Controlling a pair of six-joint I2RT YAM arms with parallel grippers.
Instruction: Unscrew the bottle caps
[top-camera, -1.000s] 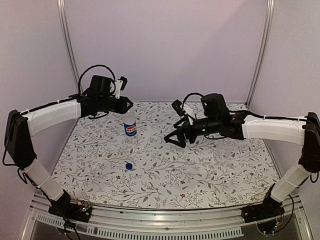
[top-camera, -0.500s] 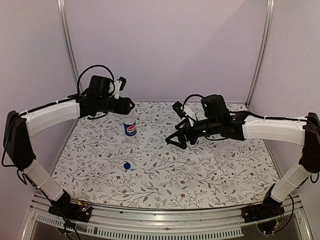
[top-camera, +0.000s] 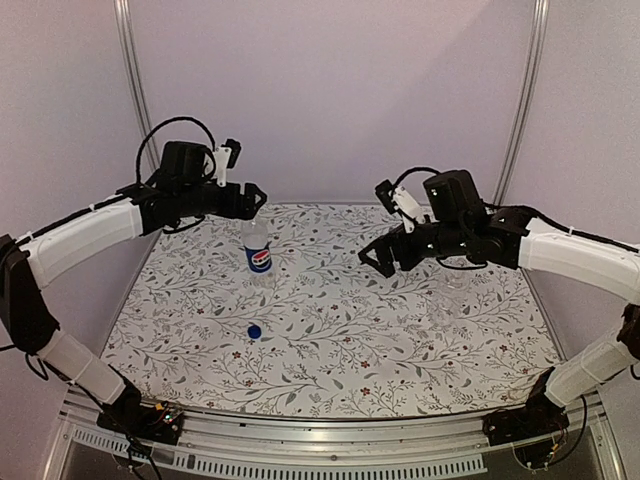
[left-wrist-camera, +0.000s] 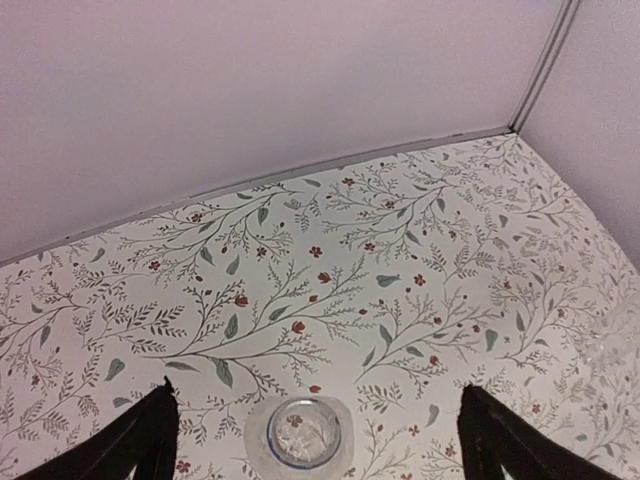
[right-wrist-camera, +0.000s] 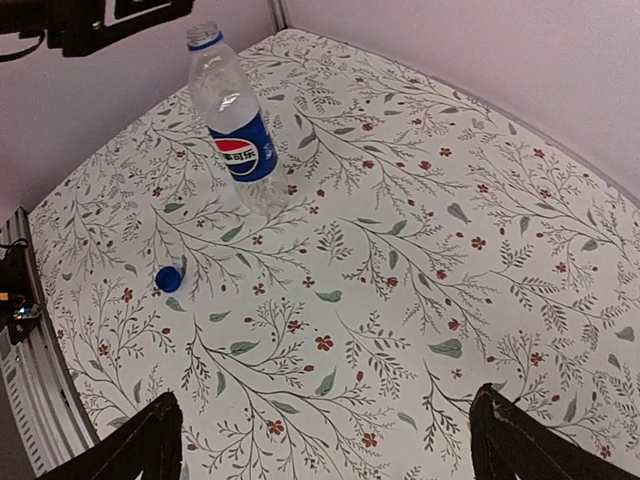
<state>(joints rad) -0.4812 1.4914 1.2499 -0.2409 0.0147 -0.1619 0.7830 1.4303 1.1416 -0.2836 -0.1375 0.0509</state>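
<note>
The Pepsi-labelled bottle (top-camera: 258, 255) (right-wrist-camera: 232, 135) stands upright at the back left of the mat with no cap on it. From straight above in the left wrist view, its open mouth (left-wrist-camera: 304, 432) shows a clear rim. My left gripper (top-camera: 254, 198) (left-wrist-camera: 320, 445) hangs open just above that mouth, with its fingers wide on either side and touching nothing. The blue bottle cap (top-camera: 256, 331) (right-wrist-camera: 169, 278) lies loose on the mat in front of the bottle. My right gripper (top-camera: 385, 258) (right-wrist-camera: 330, 445) is open and empty above the mat's middle.
A faint clear shape (top-camera: 453, 283) shows under the right forearm; I cannot tell what it is. The floral mat (top-camera: 330, 350) is bounded by white walls at the back and sides, and a metal rail (top-camera: 330, 430) runs along the near edge.
My left gripper has opened off the bottle's neck and lifted slightly. The right arm has swung right and back, away from the bottle. Bottle and blue cap have not moved.
</note>
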